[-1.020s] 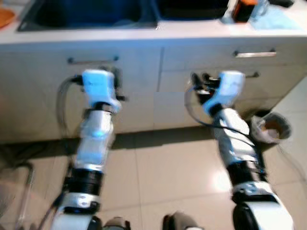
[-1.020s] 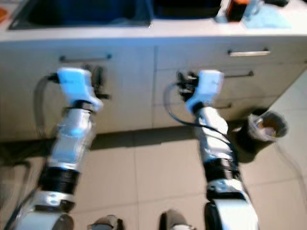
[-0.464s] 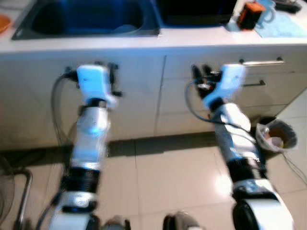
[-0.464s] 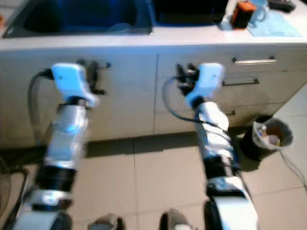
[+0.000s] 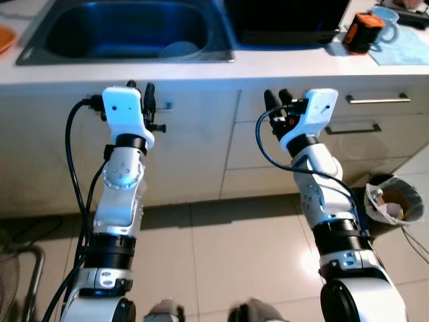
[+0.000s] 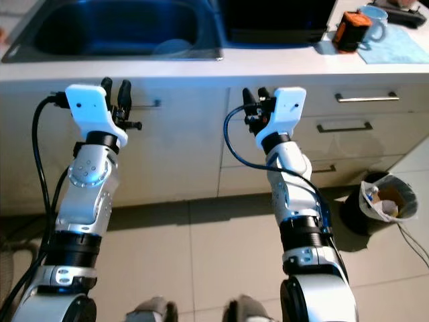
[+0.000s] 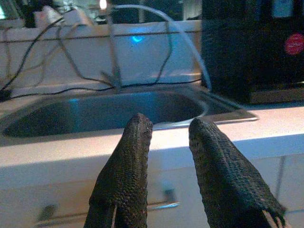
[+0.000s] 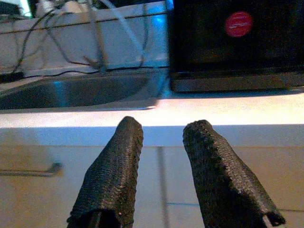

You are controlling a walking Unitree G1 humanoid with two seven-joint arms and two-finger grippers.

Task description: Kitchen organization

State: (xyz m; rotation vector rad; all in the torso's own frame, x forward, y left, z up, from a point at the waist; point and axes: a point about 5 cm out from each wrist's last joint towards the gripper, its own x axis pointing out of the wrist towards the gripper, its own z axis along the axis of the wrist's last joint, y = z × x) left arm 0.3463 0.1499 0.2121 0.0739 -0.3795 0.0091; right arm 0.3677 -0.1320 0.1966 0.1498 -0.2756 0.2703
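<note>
Left end effector (image 5: 141, 88) and right end effector (image 5: 277, 98) raised before the cabinet fronts, just below the table's front edge (image 5: 201, 69), fingers narrowly parted, holding nothing. Beyond, near the table's right end by a blue cloth (image 5: 402, 48), an orange-and-black box-shaped object: probably rigid, smooth, light, breakable; best taken across the body. Steel sink (image 5: 127, 30) set in the left part.
</note>
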